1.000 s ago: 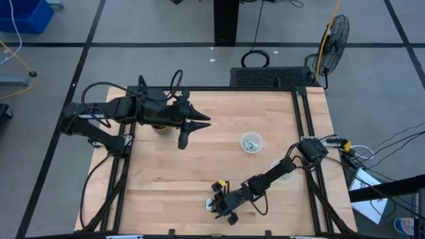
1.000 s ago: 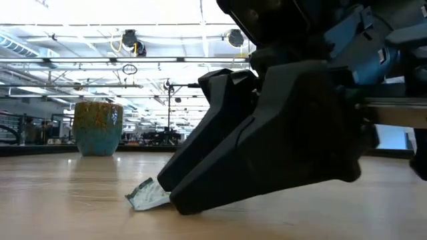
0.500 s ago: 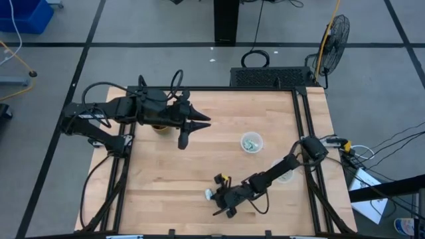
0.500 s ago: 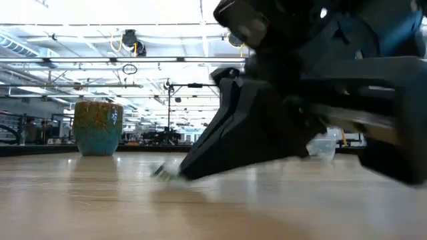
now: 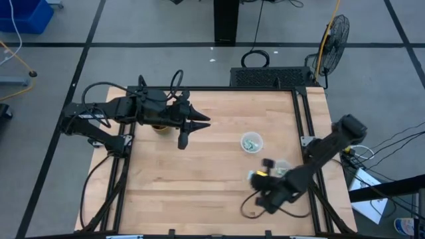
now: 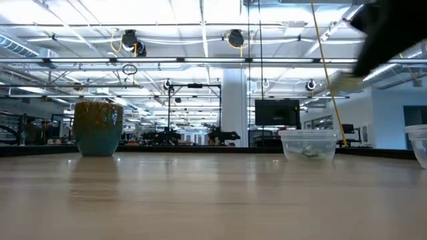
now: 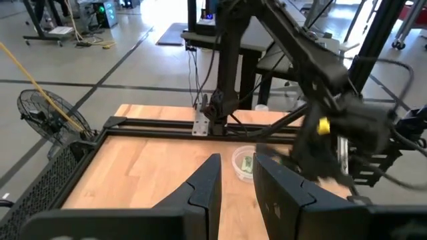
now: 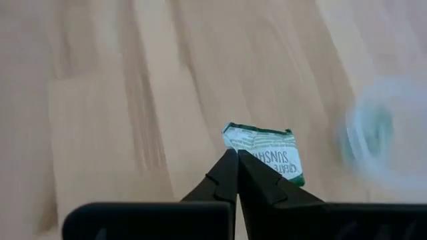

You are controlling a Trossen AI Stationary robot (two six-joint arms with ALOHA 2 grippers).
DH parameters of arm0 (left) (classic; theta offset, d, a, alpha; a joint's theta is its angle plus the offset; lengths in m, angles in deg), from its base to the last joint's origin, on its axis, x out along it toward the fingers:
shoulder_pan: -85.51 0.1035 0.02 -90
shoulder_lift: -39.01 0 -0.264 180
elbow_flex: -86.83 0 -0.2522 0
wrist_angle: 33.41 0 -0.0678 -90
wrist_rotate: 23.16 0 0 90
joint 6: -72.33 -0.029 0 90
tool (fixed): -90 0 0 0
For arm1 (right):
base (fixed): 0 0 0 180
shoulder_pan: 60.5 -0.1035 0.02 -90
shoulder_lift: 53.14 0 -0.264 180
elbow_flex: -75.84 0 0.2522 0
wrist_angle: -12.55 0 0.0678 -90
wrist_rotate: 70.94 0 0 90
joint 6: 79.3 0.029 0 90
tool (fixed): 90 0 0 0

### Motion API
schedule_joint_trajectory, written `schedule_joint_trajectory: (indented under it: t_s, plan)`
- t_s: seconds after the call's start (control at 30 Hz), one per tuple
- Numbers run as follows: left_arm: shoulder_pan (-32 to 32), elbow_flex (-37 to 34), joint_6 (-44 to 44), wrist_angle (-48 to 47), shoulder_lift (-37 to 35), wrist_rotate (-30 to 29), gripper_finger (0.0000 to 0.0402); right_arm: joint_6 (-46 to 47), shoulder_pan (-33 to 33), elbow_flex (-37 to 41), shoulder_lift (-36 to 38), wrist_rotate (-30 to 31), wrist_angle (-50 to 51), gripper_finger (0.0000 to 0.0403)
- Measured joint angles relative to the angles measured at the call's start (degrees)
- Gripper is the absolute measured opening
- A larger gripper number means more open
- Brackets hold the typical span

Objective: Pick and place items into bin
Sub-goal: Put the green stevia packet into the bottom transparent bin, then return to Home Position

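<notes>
My right gripper point(image 8: 235, 157) is shut on one item, a small flat green-and-white packet point(image 8: 267, 150), and carries it above the table's near right part point(image 5: 256, 176). In the low view the packet point(image 6: 343, 81) shows blurred, high over the tabletop. A clear round tub point(image 5: 250, 142) with packets inside stands on the table just beyond it. A second tub point(image 5: 283, 167) stands to its right. My left gripper point(image 7: 235, 175) waits open at the far left, over the brown mug point(image 6: 99, 127). My right gripper pinches the packet between its two fingers at their free ends, on the edge near one corner point(image 8: 240, 143). The fingers slant down toward the table. The rest of the packet sticks out flat beyond the fingertips, lifted clear of the table.
The black frame rails point(image 5: 309, 133) run along the table's edges. Bare wood point(image 5: 179, 179) lies between the mug and the tubs.
My right gripper has shut on the packet near the table's near edge. It has then risen and swung toward the right and far side, toward the tubs. The packet has gone from lying on the wood to hanging clear of it.
</notes>
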Motion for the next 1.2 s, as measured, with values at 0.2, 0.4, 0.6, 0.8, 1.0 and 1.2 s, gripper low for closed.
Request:
schedule_joint_trajectory:
  t_s: [0.2,0.4,0.6,0.8,1.0,1.2]
  plan:
    - [0.0,0.0,-0.2,-0.43,0.0,0.0,0.0093,20.06,-6.81,7.48,9.35,-0.03,8.42,0.0]
    - [0.0,0.0,-0.67,-0.37,0.0,0.0,0.0093,27.14,-11.0,16.42,16.64,-0.98,8.37,0.0]
    - [0.0,0.0,-0.79,-0.32,0.0,-0.02,0.0093,34.09,-11.37,23.99,20.43,-12.32,8.25,0.0013]
    - [0.0,0.0,-0.76,-0.17,0.0,-0.03,0.0093,35.06,-11.34,27.87,21.07,-15.21,8.25,0.0052]
    - [0.0,0.0,-0.76,0.64,0.0,-0.04,0.0093,32.64,-11.28,27.88,21.38,-15.03,8.21,0.0098]
    - [0.0,0.0,-0.43,0.62,0.0,-0.04,0.0093,35.32,-11.26,27.61,23.54,-15.21,7.28,0.0115]
